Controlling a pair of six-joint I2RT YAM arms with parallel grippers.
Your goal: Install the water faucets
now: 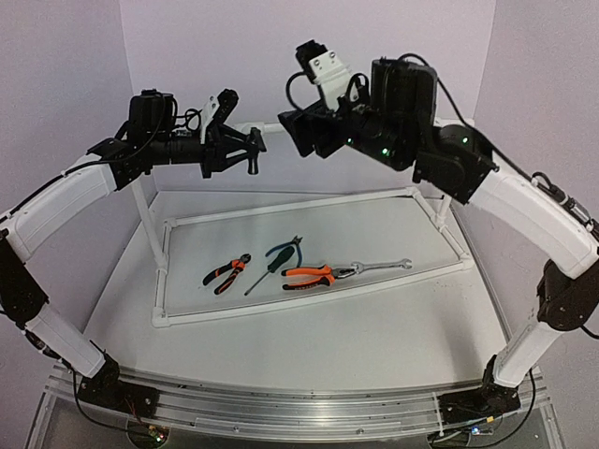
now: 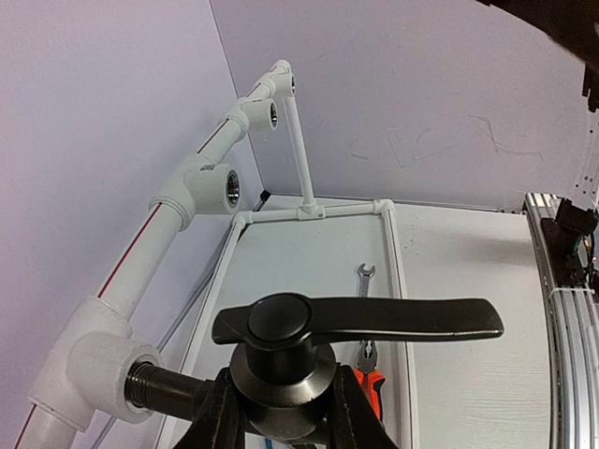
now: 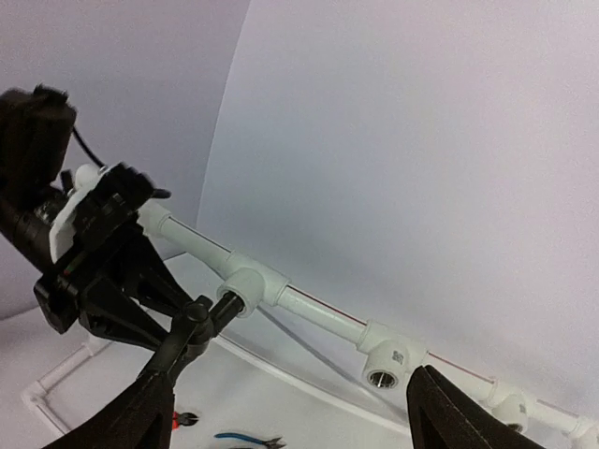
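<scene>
The black water faucet (image 2: 281,369) sits between my left gripper's (image 2: 281,416) fingers, which are shut on its round body. Its lever handle (image 2: 374,318) points to the front. Its threaded end sits in the socket of a white tee fitting (image 2: 98,369) on the raised pipe. From above, the faucet (image 1: 253,152) and left gripper (image 1: 241,150) hang at the back pipe (image 1: 269,124). My right gripper (image 1: 298,134) is just right of the faucet, open and empty. In the right wrist view its fingers (image 3: 454,412) stand wide apart, with the faucet (image 3: 197,323) by the left one, at the tee (image 3: 251,283).
Further tee fittings (image 2: 213,190) (image 3: 388,358) with empty sockets line the raised pipe. On the table a white pipe frame (image 1: 309,201) surrounds two orange-handled pliers (image 1: 227,272) (image 1: 309,275), blue-handled pliers, a green-handled screwdriver (image 1: 279,255) and a wrench (image 1: 379,267).
</scene>
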